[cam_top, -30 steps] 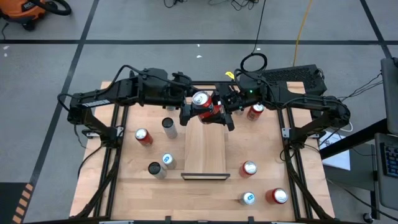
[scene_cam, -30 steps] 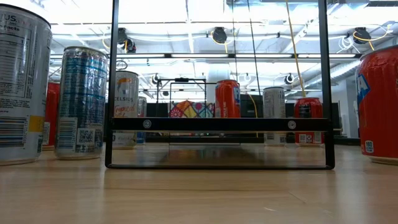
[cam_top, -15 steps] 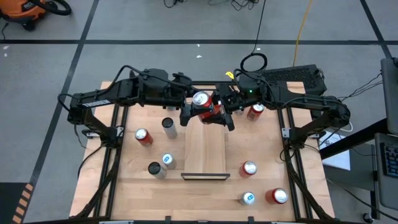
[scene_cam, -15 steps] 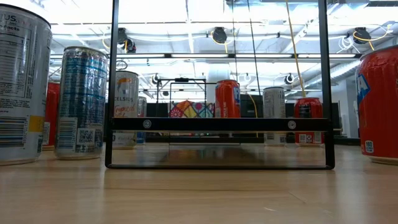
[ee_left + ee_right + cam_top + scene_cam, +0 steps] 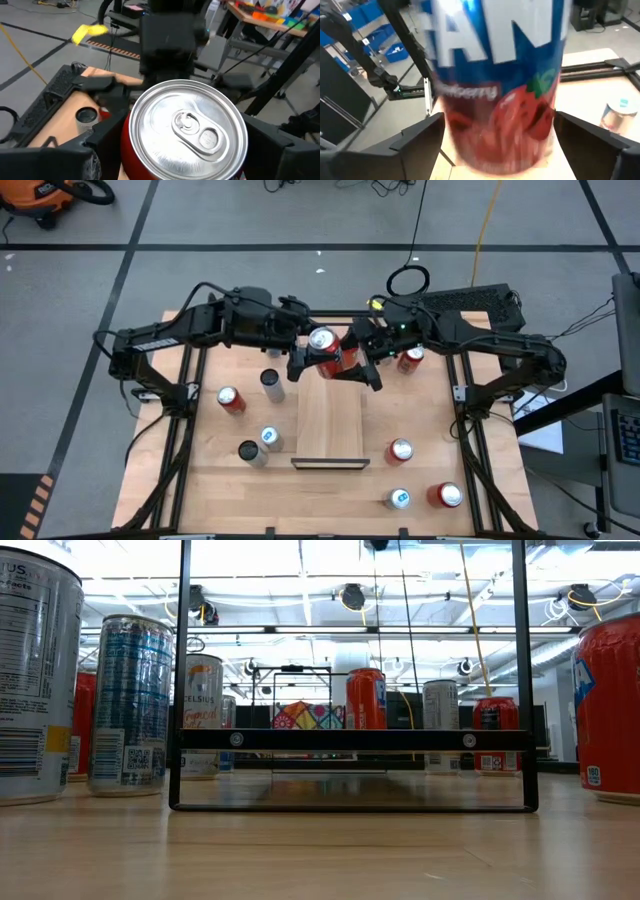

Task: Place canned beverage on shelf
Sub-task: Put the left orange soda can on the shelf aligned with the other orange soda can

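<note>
A red strawberry soda can [image 5: 323,342] with a silver top [image 5: 187,125] is held high above the far end of the shelf [image 5: 330,420], a long light-wood board whose near lip shows in the low view [image 5: 350,740]. My left gripper [image 5: 304,352] reaches in from the left and is shut on the can's upper part [image 5: 182,127]. My right gripper [image 5: 360,362] reaches in from the right and is open. Its fingers stand on either side of the can's lower part [image 5: 500,125]. The can's base does not rest on the shelf. My left gripper pinches the can's wall just below the top rim [image 5: 126,150] between its two fingers, one on each side. The fingers [image 5: 95,150] come slanting down from the table's left. The can stands about upright.
Other cans stand on the tabletop: several left of the shelf [image 5: 272,384] [image 5: 230,400] [image 5: 258,445], one at the far right [image 5: 410,360], three at the near right [image 5: 400,450] [image 5: 398,498] [image 5: 445,495]. Black rails [image 5: 185,430] run along both sides.
My right arm has shifted a little toward the table's right edge. The can's top has stayed where it was between the two grippers.
</note>
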`<action>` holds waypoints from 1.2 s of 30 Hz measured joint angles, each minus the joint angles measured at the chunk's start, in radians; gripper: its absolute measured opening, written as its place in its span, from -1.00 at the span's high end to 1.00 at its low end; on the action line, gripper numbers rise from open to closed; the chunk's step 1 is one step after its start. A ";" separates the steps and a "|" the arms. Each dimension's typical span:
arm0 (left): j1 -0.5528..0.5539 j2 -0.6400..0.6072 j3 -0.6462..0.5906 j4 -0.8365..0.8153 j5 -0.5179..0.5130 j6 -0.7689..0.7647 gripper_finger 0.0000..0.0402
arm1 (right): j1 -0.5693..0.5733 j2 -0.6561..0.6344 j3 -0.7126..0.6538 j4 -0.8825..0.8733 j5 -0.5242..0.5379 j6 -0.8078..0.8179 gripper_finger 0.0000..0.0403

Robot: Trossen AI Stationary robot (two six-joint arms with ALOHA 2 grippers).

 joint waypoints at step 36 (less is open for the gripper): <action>0.118 -0.024 0.000 -0.011 -0.126 0.138 -0.47 | -0.118 -0.364 0.000 -0.662 0.158 -0.140 -0.15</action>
